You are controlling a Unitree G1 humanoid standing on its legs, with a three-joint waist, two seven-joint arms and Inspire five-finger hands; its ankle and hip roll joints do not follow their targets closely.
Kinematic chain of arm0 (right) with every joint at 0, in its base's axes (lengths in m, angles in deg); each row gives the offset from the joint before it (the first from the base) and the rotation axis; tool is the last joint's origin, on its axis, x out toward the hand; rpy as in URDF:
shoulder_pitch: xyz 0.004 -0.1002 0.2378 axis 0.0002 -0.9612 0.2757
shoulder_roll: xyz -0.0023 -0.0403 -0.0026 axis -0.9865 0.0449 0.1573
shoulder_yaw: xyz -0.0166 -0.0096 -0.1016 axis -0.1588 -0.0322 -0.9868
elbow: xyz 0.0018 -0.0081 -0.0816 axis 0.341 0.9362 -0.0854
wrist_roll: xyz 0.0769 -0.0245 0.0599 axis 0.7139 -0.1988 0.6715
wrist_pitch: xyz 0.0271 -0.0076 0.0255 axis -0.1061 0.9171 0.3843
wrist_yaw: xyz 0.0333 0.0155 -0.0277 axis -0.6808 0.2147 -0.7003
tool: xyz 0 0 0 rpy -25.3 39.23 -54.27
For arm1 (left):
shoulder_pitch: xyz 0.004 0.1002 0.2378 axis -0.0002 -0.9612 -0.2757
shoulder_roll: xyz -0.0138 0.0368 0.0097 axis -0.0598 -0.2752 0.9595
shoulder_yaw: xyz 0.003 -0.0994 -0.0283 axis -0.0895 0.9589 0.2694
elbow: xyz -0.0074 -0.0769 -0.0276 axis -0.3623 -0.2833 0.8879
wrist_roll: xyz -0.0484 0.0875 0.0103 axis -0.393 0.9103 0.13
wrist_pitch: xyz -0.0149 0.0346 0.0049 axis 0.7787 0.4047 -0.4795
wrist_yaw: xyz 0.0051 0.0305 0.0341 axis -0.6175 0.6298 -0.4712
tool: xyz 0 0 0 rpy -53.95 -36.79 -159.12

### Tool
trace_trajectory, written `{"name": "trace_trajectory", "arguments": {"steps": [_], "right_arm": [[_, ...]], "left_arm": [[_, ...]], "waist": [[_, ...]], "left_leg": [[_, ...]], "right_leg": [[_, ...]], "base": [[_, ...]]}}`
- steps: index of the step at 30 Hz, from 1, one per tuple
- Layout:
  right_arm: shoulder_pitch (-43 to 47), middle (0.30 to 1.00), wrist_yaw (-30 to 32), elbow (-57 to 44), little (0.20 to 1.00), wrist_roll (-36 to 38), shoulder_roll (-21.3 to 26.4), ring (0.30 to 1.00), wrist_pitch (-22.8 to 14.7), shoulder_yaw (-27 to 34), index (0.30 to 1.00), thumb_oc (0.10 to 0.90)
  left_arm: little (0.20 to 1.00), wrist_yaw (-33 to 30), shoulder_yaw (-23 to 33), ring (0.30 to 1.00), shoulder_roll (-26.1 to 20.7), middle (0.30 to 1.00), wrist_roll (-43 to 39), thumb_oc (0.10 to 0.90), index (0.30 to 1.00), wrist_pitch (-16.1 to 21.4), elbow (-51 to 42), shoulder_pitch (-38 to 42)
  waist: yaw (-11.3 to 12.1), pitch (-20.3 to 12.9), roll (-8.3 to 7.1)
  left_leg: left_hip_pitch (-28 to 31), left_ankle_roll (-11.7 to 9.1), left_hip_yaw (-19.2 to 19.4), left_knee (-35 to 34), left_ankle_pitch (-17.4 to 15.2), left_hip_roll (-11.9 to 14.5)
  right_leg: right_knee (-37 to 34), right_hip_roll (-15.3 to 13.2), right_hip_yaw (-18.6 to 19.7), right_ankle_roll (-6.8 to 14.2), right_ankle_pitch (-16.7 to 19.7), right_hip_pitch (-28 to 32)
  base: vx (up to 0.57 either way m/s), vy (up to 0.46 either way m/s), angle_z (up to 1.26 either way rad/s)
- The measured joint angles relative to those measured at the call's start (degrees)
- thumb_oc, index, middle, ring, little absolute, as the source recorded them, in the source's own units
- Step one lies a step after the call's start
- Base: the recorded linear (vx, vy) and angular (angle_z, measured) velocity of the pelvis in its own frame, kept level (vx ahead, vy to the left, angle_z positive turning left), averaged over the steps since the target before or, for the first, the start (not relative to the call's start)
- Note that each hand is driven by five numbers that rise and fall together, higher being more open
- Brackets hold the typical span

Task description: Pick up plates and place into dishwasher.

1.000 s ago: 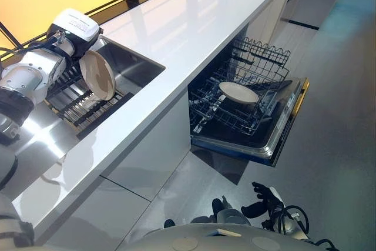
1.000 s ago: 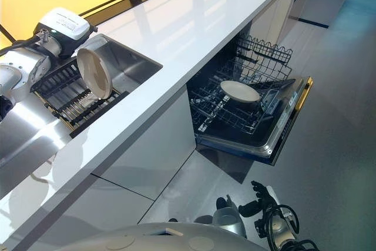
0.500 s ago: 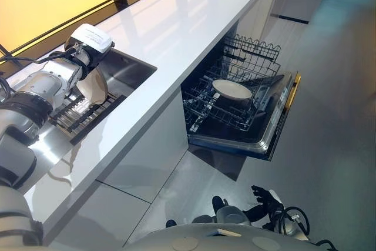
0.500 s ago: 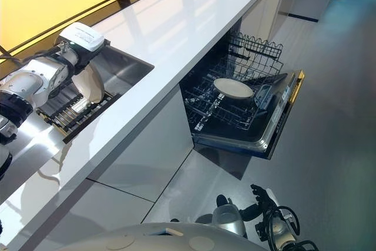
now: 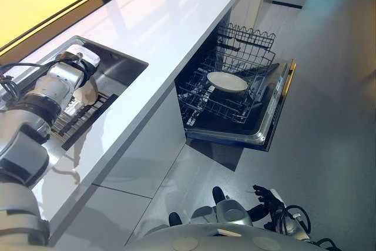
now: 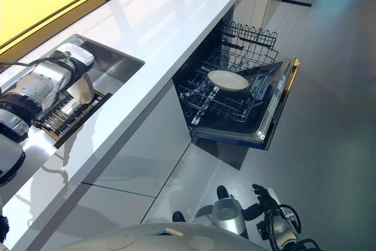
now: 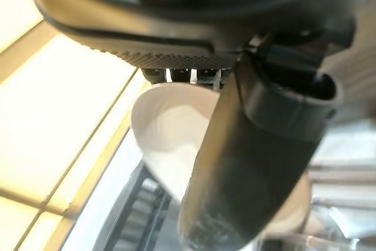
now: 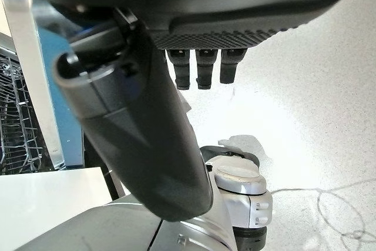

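My left hand [image 7: 254, 151] is open at a cream plate [image 5: 88, 93], its thumb lying across the plate's face [image 7: 167, 130]. The plate stands upright in the dark drying rack [image 5: 82, 119] in the steel sink [image 5: 120, 67]. A second cream plate [image 5: 227, 81] lies in the pulled-out lower rack [image 5: 207, 105] of the open dishwasher [image 5: 270, 123], under the counter to the right. My right hand [image 5: 265, 200] hangs low over the floor with relaxed, open fingers [image 8: 199, 67], holding nothing.
The long white counter [image 5: 176, 27] runs from the sink past the dishwasher. The lowered dishwasher door [image 5: 281, 107] juts out over the grey floor [image 5: 329, 145]. An upper wire rack [image 5: 247, 38] stands behind the lower one.
The camera has shifted, so the whole scene sits differently. My left hand has lowered and turned towards the plate in the sink rack, so less of its face shows. The right hand stays put.
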Motion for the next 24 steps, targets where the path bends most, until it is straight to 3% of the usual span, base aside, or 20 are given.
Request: {"name": "trace_trajectory", "arguments": {"steps": [1,2,4,5,6,10,18,24], "right_arm": [[0.2,0.9,-0.1,0.0,0.9,0.0,0.1,0.9,0.0,0.0,0.9,0.8],[0.5,0.9,-0.2,0.0,0.9,0.0,0.1,0.9,0.0,0.0,0.9,0.8],[1.0,0.9,-0.2,0.0,0.9,0.0,0.2,0.9,0.0,0.0,0.9,0.8],[1.2,0.9,-0.2,0.0,0.9,0.0,0.3,0.9,0.0,0.0,0.9,0.8],[1.2,0.9,-0.2,0.0,0.9,0.0,0.5,0.9,0.0,0.0,0.9,0.8],[1.2,0.9,-0.3,0.0,0.9,-0.1,1.0,0.9,0.0,0.0,0.9,0.8],[1.1,0.9,-1.5,0.3,0.9,-0.6,1.0,0.9,-0.4,-0.3,0.9,0.8],[1.2,0.9,-1.5,0.3,0.9,-0.6,1.0,0.9,-0.7,-0.6,0.9,0.8]], "left_arm": [[0.9,1.0,0.3,0.9,0.0,0.9,1.0,0.8,0.9,0.0,0.7,0.0],[0.801,1.7,0.3,0.815,0.1,0.815,1.8,0.701,0.815,-0.1,1.7,0.0],[0.513,2.3,0.3,0.568,0.4,0.568,3.7,0.413,0.568,-0.1,3.5,0.0],[0.42,2.3,0.3,0.488,0.7,0.488,4.2,0.32,0.488,-0.1,4.7,0.0],[0.2,2.1,0.3,0.3,1.0,0.3,5.3,0.1,0.3,-0.1,5.3,0.0],[0.2,-1.5,0.5,0.3,1.4,0.3,6.1,0.1,0.3,-0.2,5.4,0.0],[0.2,-17.8,1.4,0.3,1.9,0.3,5.5,0.1,0.3,-0.9,3.8,-0.3],[0.2,-25.5,1.5,0.3,1.8,0.3,-1.8,0.1,0.3,-0.6,0.2,-0.3]], "waist": [[-0.1,0.0,0.03],[-0.3,0.1,0.05],[-0.7,0.3,0.04],[-0.8,0.3,0.05],[-0.8,0.3,0.05],[-0.7,0.4,-0.09],[-0.1,0.5,-0.14],[1.6,1.3,-0.19]], "left_leg": [[0.0,0.0,0.1,0.0,0.0,0.0],[0.1,0.0,0.1,0.0,0.0,0.0],[0.1,0.0,0.0,0.0,0.0,0.0],[0.1,0.0,0.0,0.0,0.0,0.0],[0.0,0.0,-0.1,0.0,0.0,0.0],[0.0,0.0,-0.2,0.0,0.0,0.0],[-0.6,0.0,-1.6,0.0,0.0,0.1],[-0.7,0.2,-3.0,0.0,0.2,0.1]], "right_leg": [[0.0,0.0,0.0,0.0,0.0,0.0],[0.0,0.0,0.0,0.0,0.0,0.0],[0.0,0.0,-0.1,0.0,0.0,0.0],[0.0,0.0,-0.1,0.0,0.0,0.0],[0.0,0.0,-0.1,0.0,0.0,0.0],[0.0,0.0,-0.2,0.0,0.0,0.0],[-0.4,0.0,-0.9,0.0,0.0,0.0],[-1.0,-0.3,-2.9,0.0,0.0,0.8]], "base": [[0.01,-0.007,-0.03],[0.0,0.0,0.0],[0.0,0.0,0.0],[0.0,0.0,0.0],[0.0,0.0,0.0],[0.0,-0.018,0.01],[-0.02,-0.019,0.03],[-0.04,-0.039,0.12]]}}
